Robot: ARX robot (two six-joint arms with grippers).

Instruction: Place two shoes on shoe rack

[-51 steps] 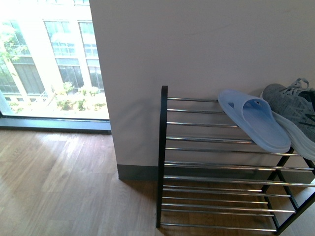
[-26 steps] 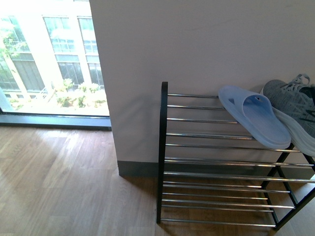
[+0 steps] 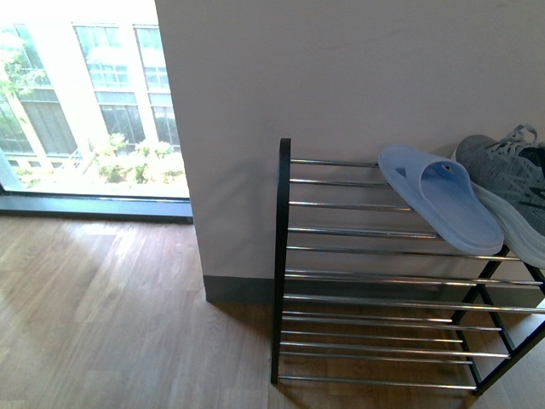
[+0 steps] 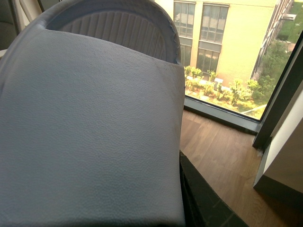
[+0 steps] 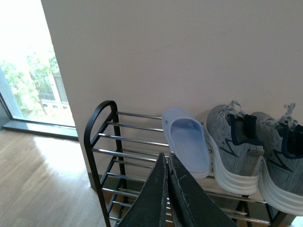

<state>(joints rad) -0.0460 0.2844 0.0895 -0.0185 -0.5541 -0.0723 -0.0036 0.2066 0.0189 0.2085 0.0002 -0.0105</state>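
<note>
Right wrist view: I see both grey knit sneakers point(image 5: 258, 151) atop the chrome-barred rack point(image 5: 102, 142); right gripper point(image 5: 166, 163) closed, empty. Left gripper partly seen, blue slide point(image 4: 90, 123) filling its camera. Soft uppers; I'd grip heel collars.

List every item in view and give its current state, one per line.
Shoe rack: upright against the wall, top tier partly filled.
Blue slipper: on the top tier, beside the sneakers.
Second blue slipper: fills the left wrist view, off the rack.
Two grey sneakers: side by side on the top tier.
Right gripper: shut, empty.
Left gripper: fingertips hidden, state unclear.
</note>
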